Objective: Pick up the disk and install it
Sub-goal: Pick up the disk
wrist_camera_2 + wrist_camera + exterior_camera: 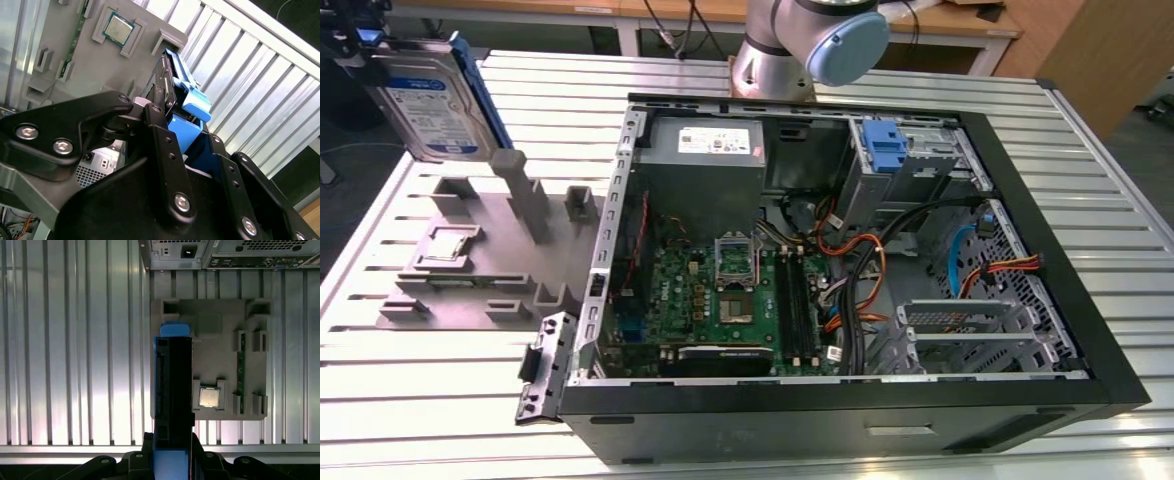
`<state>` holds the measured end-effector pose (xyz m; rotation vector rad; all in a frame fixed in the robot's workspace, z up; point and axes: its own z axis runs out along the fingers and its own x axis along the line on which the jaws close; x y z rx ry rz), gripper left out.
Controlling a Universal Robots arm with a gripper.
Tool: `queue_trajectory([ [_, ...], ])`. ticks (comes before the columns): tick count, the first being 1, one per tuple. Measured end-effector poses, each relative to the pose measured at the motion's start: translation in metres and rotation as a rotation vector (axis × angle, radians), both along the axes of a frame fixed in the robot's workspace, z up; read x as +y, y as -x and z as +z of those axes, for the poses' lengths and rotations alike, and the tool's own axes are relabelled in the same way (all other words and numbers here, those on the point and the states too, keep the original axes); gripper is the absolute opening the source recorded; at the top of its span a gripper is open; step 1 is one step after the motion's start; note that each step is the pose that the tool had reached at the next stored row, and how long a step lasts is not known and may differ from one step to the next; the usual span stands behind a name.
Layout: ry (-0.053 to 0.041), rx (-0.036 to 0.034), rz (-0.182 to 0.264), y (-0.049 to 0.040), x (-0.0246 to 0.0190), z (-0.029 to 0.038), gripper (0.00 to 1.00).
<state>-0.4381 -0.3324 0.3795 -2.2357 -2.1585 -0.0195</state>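
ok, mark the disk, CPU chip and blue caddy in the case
disk (pixel 438 105), exterior view, on its label
CPU chip (pixel 209 397), first wrist view, centre of its lid
blue caddy (pixel 889 150), exterior view, its middle

In the exterior view, the table (pixel 440 400) and open case (pixel 854 300) are taken in from high up, at a slant. In the first wrist view, the fixture (pixel 220 340) is looked straight down on, along the disk's (pixel 172 385) edge. In the second wrist view, the disk is seen obliquely, close up. Fixture and disk are shared by all three views.
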Motion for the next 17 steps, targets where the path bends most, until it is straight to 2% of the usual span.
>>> queue_trajectory([
  [10, 0.0001, 0.0001, 0.000, 0.0000, 0.0000, 0.0079, 0.37],
  [17, -0.0001, 0.0000, 0.000, 0.0000, 0.0000, 0.0110, 0.37],
])
